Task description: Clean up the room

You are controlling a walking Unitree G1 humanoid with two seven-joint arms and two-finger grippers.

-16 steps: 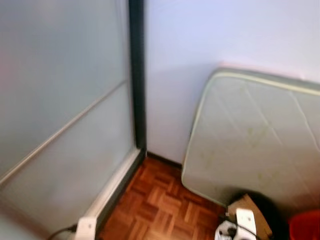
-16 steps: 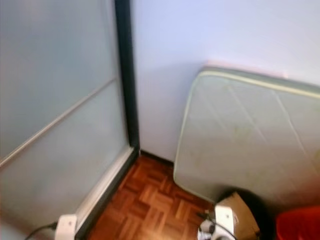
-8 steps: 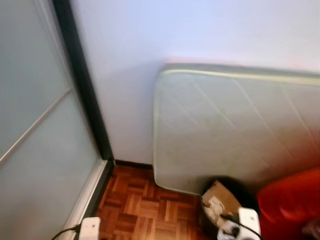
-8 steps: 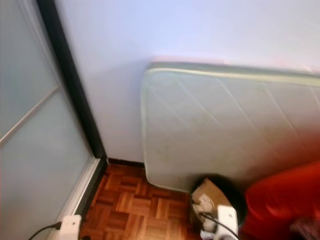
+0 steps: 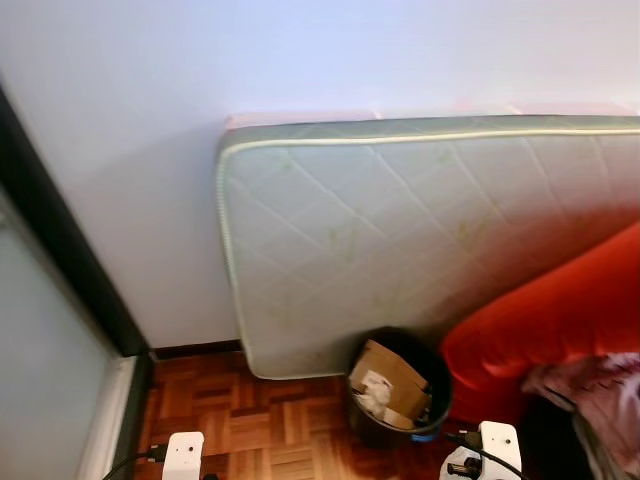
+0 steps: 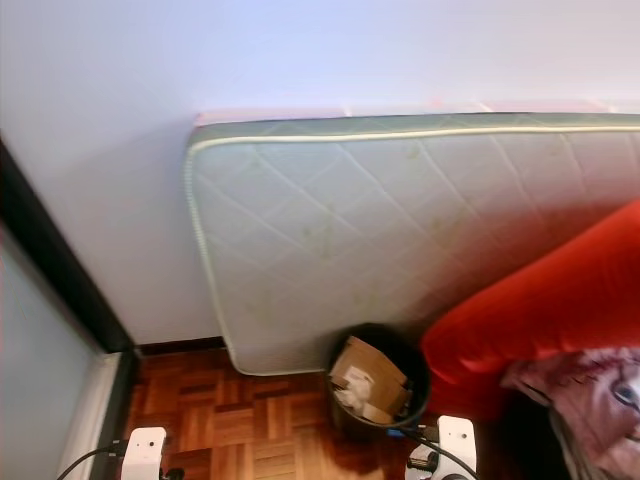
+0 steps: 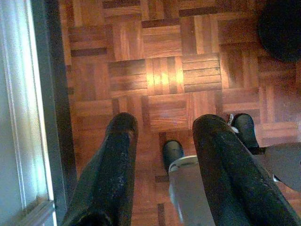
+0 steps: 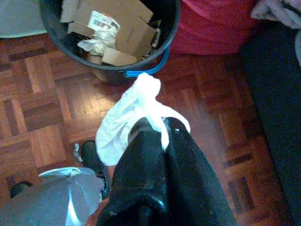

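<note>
My right gripper (image 8: 155, 126) is shut on a crumpled white bag (image 8: 123, 129), which bulges out past its fingertips. It hangs over the parquet a short way from a black bin (image 8: 160, 35) with a blue handle. The bin holds cardboard pieces (image 8: 120, 23) and crumpled paper. In the eye views the bin (image 5: 432, 395) stands on the floor against a mattress (image 5: 400, 230), beside a red sofa (image 5: 540, 320). My left gripper (image 7: 164, 129) is open over bare parquet with nothing between its fingers.
The pale green quilted mattress leans on the white wall (image 5: 150, 150). A dark-framed sliding door (image 5: 50, 270) stands at the left, its track (image 7: 51, 94) beside my left gripper. A pink cloth (image 5: 600, 385) lies on a dark seat at the right.
The camera has swung right: the sliding door has slid off to the left, and the bin, the mattress and the red sofa have come further into view.
</note>
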